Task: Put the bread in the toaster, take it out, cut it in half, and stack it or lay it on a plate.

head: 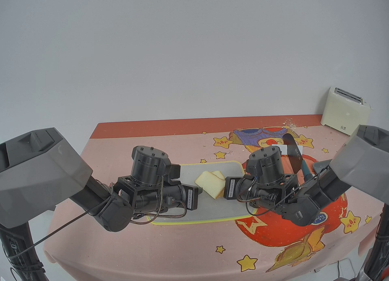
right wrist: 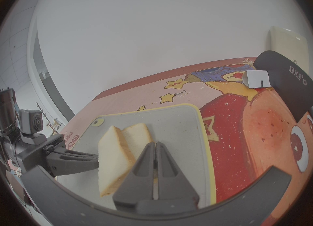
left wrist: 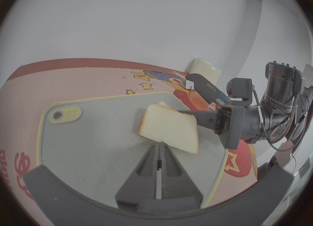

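Bread (head: 210,184): two halves mid cutting board (head: 192,171), one leaning on the other.
L pincer (left wrist: 159,143): closed, gripping nothing, tips at one side of the bread.
R pincer (right wrist: 155,143): closed, empty, tips at the opposite side.
Knife (head: 292,153): on table (head: 162,249), just off the board's right edge.
Step, prob.: squaring the stack.
Tip: nudge slowly, both sides level, low on the crust. The soft crumb dents and the top half may slide.

On left arm (head: 40,172) and right arm (head: 360,160), pale grey angular shells in the lower corners, black cylindrical wrists (head: 150,166) with small top screws. Thin black cables (head: 168,214) loop under each wrist. On left gripper (left wrist: 159,145) and right gripper (right wrist: 155,145), dark grey wedge fingers (left wrist: 146,168), white side labels (head: 189,198).
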Robot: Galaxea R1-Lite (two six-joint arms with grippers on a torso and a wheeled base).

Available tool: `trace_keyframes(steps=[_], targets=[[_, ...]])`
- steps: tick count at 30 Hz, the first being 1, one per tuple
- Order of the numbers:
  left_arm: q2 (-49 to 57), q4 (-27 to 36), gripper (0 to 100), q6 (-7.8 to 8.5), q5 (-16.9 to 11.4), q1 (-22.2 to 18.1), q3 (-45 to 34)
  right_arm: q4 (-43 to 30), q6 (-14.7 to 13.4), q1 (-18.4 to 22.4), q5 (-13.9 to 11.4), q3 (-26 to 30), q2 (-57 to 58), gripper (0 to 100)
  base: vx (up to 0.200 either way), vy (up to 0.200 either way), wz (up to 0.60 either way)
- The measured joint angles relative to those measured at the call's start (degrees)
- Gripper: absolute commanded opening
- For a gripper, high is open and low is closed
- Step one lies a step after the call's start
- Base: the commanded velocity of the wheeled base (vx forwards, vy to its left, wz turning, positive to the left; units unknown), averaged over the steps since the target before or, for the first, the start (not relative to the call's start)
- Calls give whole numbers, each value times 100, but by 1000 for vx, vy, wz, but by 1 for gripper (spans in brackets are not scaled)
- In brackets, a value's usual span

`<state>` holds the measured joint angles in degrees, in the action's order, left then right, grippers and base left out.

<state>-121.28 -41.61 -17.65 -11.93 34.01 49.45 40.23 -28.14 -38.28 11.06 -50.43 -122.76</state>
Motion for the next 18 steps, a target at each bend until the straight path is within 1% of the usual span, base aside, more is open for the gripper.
trace_keyframes(steps=[9,13,18], targets=[[89,0,0,2,6,0,13,33,20,96,18,-6,145,0,0,0,0],[105,4,0,2,9,0,85,44,20,123,77,-12,187,0,0,0,0],[98,28,0,2,26,0,111,49,28,166,88,-20,226,0,0,0,0]])
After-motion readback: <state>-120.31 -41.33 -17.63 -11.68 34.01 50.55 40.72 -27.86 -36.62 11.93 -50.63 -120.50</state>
